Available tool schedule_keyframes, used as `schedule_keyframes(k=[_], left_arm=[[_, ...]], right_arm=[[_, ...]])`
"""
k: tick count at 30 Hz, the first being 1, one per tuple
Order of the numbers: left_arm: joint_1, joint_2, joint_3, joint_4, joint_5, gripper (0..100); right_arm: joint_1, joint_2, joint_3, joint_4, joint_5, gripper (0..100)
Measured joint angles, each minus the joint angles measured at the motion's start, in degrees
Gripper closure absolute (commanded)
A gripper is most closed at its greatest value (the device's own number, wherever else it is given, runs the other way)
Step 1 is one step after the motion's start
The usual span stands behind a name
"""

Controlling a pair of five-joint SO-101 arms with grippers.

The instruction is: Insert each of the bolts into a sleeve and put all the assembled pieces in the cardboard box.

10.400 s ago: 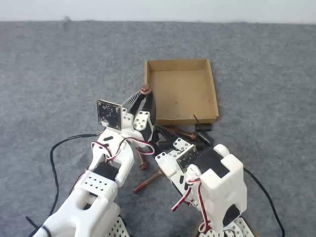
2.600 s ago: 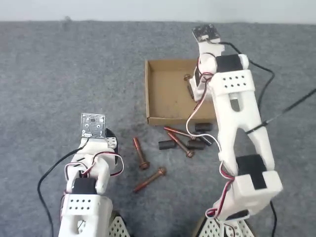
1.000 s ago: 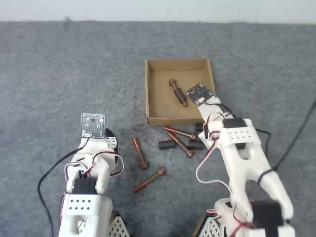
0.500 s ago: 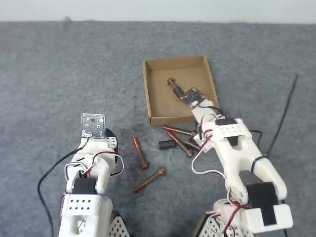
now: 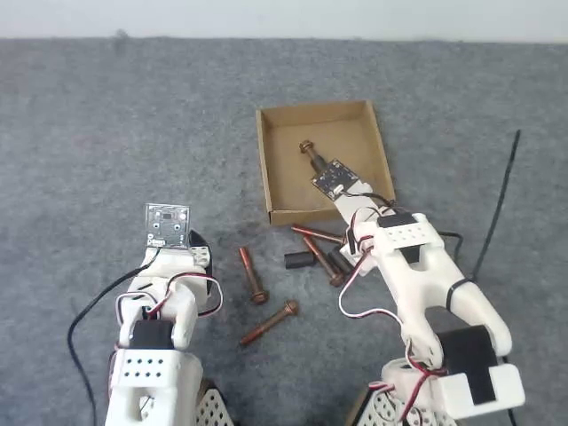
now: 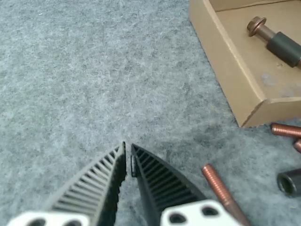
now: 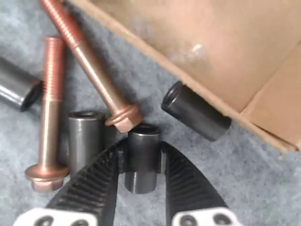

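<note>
The left gripper (image 6: 128, 149) hangs low over the grey carpet (image 5: 106, 115), well off the near left corner of the shallow brown cardboard box (image 5: 264, 169). Its ribbed black jaws are together but for a sliver and hold nothing. Nearer the box on that same side, two loose copper-coloured threaded bolts lie apart from each other. One (image 5: 249, 275) points roughly toward the box, and the other (image 5: 267, 325) lies slanted, farther from it. Just outside the box's near wall a short dark cylindrical sleeve (image 5: 299, 260) lies on its side. Two more copper bolts lie beside it, one (image 5: 315, 234) almost along the wall and one (image 5: 319, 259) angled away from it. Inside the box, toward its middle, rests one assembled piece (image 5: 308, 153), a copper bolt with a dark sleeve on its shank and its head toward the far wall. The right gripper (image 7: 142, 147) is down at the carpet just outside the box's near right corner. Its jaws stand apart, one on each side of a dark metal sleeve (image 7: 141, 174) that sits between them, close to both. Another dark sleeve (image 7: 85, 141) lies just beside that one, and a further one (image 7: 196, 112) lies against the box's outer wall.
</note>
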Motion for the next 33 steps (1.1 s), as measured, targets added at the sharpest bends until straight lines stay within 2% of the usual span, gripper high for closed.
schedule_keyframes(k=[7,21,24,26,29,33], left_arm=[[0.0,0.0,0.0,0.0,0.0,99],[0.0,0.0,0.0,0.0,-0.6,99],[0.0,0.0,0.0,0.0,-7.2,99],[-0.9,0.0,0.0,0.0,-11.3,99],[-3.0,0.0,0.0,0.0,-11.9,99],[-4.7,0.0,-1.6,2.5,-10.2,99]], right_arm=[[0.5,-1.9,0.0,5.8,-0.2,99.2],[11.2,-21.9,1.1,23.4,0.0,99.2],[12.8,-22.8,4.8,22.1,-0.4,99.2],[13.0,-22.8,8.4,18.1,-3.4,99.2],[14.2,-22.8,14.1,10.0,-10.3,99.2],[15.5,-22.9,15.1,6.6,-12.4,99.2]])
